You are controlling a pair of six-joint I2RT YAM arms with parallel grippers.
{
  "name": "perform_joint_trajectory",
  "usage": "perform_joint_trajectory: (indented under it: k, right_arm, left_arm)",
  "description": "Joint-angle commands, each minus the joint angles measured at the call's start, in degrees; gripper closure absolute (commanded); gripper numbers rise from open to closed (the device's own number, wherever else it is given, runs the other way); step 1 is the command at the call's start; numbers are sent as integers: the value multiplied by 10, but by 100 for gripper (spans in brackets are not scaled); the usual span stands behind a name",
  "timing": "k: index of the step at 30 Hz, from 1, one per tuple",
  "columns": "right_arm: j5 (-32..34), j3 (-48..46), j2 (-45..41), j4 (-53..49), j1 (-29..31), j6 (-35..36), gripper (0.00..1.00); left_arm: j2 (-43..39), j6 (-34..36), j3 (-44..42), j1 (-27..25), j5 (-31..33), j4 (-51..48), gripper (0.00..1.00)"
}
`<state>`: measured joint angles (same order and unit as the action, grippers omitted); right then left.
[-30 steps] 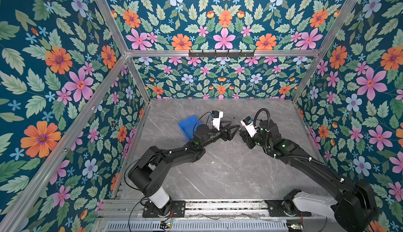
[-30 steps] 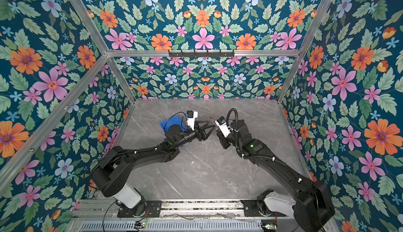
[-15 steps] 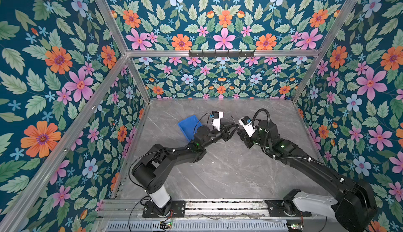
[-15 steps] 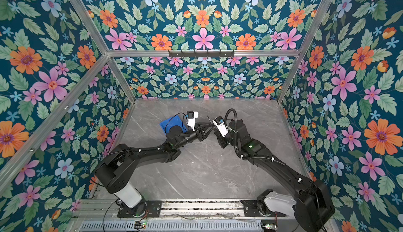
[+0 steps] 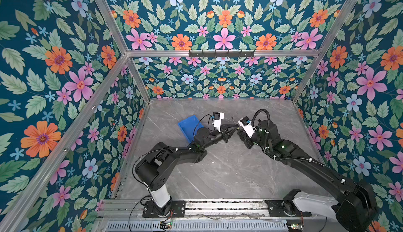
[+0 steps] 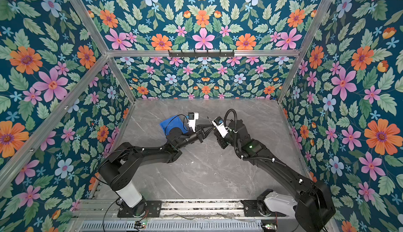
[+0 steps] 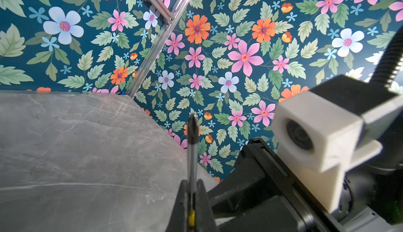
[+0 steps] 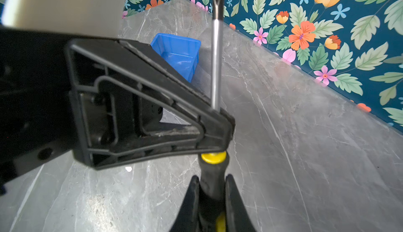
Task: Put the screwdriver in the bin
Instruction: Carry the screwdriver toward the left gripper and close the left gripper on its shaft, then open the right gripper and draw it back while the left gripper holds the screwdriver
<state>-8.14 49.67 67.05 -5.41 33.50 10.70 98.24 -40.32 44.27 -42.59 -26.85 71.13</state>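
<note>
small screwdriver (image 8: 216, 63) with a black-and-yellow handle and thin metal shaft, held aloft by two black parallel grippers at once over a grey marble-look tabletop (image 5: 218, 172). right gripper (image 8: 212, 178) clamped shut on the black part of the handle, yellow collar just past its fingertips. left gripper (image 7: 192, 183) squeezed tight on the bare shaft right beside that collar, its triangular black finger (image 8: 196, 119) crossing the tool broadside in the right wrist view. shaft standing out beyond both grips, dark cross-head tip touching nothing, aimed toward the far floral wall (image 5: 218, 78). in both top views, the two grippers nose to nose near the middle of the table, left gripper (image 5: 235, 128) (image 6: 210, 129) pinching a thin dark sliver of screwdriver (image 5: 233, 120) (image 6: 208, 120) beside the right arm's white camera housing (image 5: 247, 129). right fingertips tucked under that housing there, so clearance above the table hard to judge, apparently a fair gap. shallow rectangular bright blue plastic bin (image 5: 185, 128) (image 6: 169, 123) flat on the tabletop to the left of the meeting point, partly hidden behind the left arm's wrist and cable, glimpsed past the left finger in the right wrist view (image 8: 174, 40). screwdriver outside the bin, near it but apart.
</note>
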Motion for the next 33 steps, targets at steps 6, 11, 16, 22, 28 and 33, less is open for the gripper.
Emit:
perform_joint_trajectory:
  k: [6,11,16,22,28,33]
  right_arm:
    - [5,2,-6,5,2,8,100]
    - [-2,3,-9,3,3,-2,73]
    - [-7,0,-15,1,3,-9,46]
    - [-10,-1,-19,-2,10,-11,34]
    - [-17,9,-12,1,19,-9,17]
    - [-21,24,8,17,33,-10,1]
  left_arm:
    - [-13,10,-9,2,17,18,100]
    - [-25,8,-11,2,58,-12,100]
    - [-43,2,-13,3,116,-73,100]
    - [-69,-22,-35,13,164,-123,100]
    - [-111,-28,-35,36,188,-238,100]
    - [-133,-47,-29,85,188,-333,100]
